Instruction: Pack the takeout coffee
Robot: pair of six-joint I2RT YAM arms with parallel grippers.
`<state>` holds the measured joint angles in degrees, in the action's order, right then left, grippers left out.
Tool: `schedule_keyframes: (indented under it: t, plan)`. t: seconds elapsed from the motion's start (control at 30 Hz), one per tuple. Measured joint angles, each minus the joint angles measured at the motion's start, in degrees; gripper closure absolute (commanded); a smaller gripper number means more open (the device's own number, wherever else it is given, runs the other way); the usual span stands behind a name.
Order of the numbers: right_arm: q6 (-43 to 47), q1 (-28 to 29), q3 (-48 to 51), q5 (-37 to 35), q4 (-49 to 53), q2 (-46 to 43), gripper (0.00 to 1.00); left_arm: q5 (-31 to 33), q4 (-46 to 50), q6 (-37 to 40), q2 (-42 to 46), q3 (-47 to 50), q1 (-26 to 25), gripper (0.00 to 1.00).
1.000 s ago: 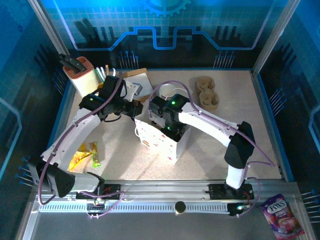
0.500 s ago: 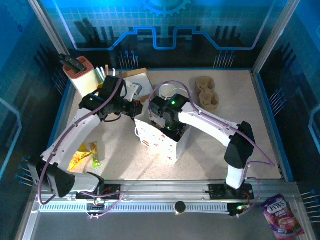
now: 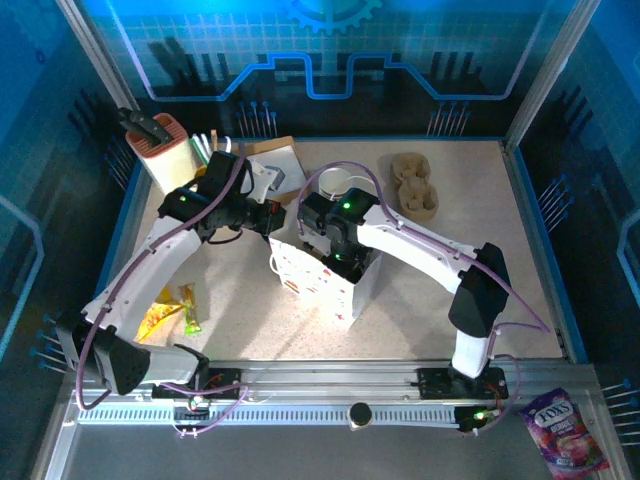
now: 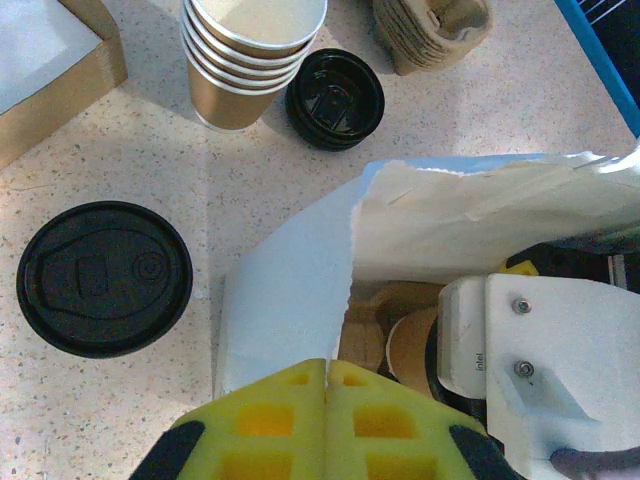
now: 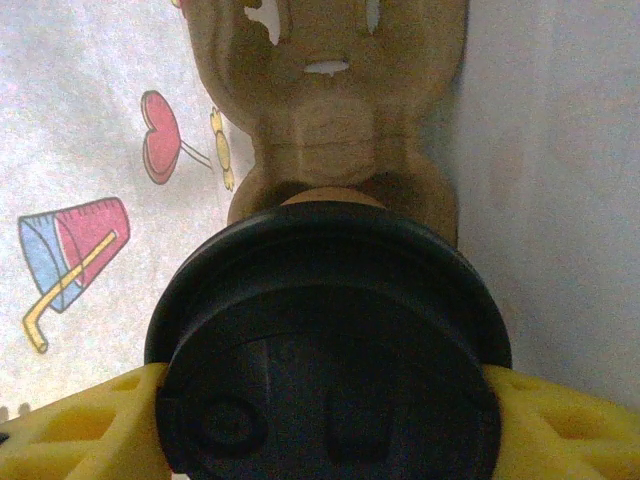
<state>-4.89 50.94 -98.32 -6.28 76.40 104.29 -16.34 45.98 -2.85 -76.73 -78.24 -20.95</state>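
A takeout coffee cup with a black lid [image 5: 330, 350] hangs inside the white printed bag [image 3: 310, 280], with my right gripper [image 5: 330, 400] shut on it, yellow pads on both sides of the lid. Just below it in the bag sits the beige pulp carrier [image 5: 330, 100]. My left gripper [image 4: 328, 375] is shut on the bag's torn upper rim [image 4: 300, 290] and holds the mouth apart. Through the opening show the tan cup side [image 4: 410, 345] and my right wrist housing [image 4: 530, 360]. Another black lid [image 4: 105, 278] lies on the table left of the bag; whether a cup is under it cannot be told.
Behind the bag stand a stack of empty tan cups [image 4: 250, 60], a pile of black lids [image 4: 335, 98] and spare pulp carriers [image 3: 415, 190]. A cardboard box [image 3: 275, 160] and a tan holder [image 3: 165, 150] are at the back left. Snack packets [image 3: 165, 310] lie at the front left.
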Motion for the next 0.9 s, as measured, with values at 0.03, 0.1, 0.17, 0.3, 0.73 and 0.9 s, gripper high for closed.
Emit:
schedule_keyframes:
  t: [0.03, 0.1, 0.17, 0.3, 0.73, 0.9]
  plan:
    - [0.00, 0.00, 0.00, -0.17, 0.11, 0.00, 0.61, 0.00, 0.00, 0.00, 0.00, 0.02, 0.00, 1.00]
    - [0.00, 0.00, 0.00, -0.44, 0.31, 0.00, 0.61, 0.00, 0.00, 0.00, 0.00, 0.02, 0.00, 1.00]
    - [0.00, 0.00, -0.04, -0.61, 0.50, 0.00, 0.61, 0.00, 0.00, 0.00, 0.00, 0.02, 0.00, 1.00]
    - [0.00, 0.00, -0.04, -0.79, 0.70, 0.00, 0.61, 0.00, 0.00, 0.00, 0.00, 0.02, 0.00, 1.00]
    - [0.00, 0.00, -0.04, -0.79, 0.68, 0.81, 0.61, 0.00, 0.00, 0.00, 0.00, 0.02, 0.00, 1.00]
    - [0.00, 0.00, -0.04, -0.79, 0.68, 0.81, 0.61, 0.00, 0.00, 0.00, 0.00, 0.02, 0.00, 1.00]
